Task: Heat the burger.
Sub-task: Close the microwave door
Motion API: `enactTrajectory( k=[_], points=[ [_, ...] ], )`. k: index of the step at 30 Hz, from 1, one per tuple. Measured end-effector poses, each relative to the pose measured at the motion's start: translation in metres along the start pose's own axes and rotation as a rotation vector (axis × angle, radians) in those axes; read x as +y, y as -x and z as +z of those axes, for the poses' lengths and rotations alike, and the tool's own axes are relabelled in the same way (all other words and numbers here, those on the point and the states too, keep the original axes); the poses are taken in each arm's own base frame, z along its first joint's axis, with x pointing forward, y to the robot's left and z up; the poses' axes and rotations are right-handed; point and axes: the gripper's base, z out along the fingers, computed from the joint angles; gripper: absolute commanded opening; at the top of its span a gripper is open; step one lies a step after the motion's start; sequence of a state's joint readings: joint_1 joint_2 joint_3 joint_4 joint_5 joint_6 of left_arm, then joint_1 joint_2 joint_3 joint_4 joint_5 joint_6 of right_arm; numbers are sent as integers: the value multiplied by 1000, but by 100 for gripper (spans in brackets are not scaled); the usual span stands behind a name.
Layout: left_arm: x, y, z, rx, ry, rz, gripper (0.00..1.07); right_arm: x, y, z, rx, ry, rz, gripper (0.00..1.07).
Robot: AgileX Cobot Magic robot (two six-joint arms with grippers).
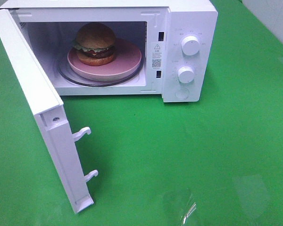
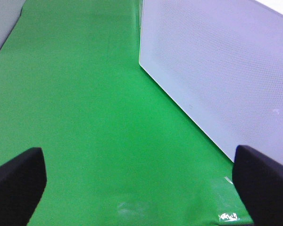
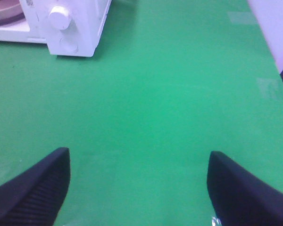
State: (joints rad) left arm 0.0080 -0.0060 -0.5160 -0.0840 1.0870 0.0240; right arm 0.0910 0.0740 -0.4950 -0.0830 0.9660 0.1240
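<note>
Green bench (image 1: 203,155) fills the scene, and at twelve o'clock in the high view sits the white microwave (image 1: 198,19). Its door (image 1: 33,89) stands wide open, sweeping out from the cabinet's left edge toward seven o'clock, two latch hooks (image 1: 82,133) poking off its free edge. Look inside: the burger (image 1: 95,42) is in the cavity, upright on a pink plate (image 1: 129,59), set toward the plate's ten o'clock side, and the plate rests on the glass turntable (image 1: 68,77). Glossy bun, lettuce frill and dark patty are all showing. At three o'clock from the cavity is the control panel, upper knob (image 1: 190,45) directly above lower knob (image 1: 186,74).

Over to the wrist cameras. The left fingers (image 2: 16,183) are spread wide and released, nothing between them but bare green, with the door's dotted white outer face close beside one of them. The right fingers (image 3: 33,188) are also parted, gripping nothing, over open bench, well apart from the microwave's knob corner ahead.
</note>
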Motion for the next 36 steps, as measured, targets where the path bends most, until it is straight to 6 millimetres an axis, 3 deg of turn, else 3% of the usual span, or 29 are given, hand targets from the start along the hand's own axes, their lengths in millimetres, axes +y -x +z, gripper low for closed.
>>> enactTrajectory(
  k=[4, 36],
  points=[
    [0, 0, 0, 0, 0, 0, 101, -1, -5, -11, -74, -19, 16, 76],
    [0, 0, 0, 0, 0, 0, 101, -1, -5, -11, -76, -20, 17, 76]
  ],
)
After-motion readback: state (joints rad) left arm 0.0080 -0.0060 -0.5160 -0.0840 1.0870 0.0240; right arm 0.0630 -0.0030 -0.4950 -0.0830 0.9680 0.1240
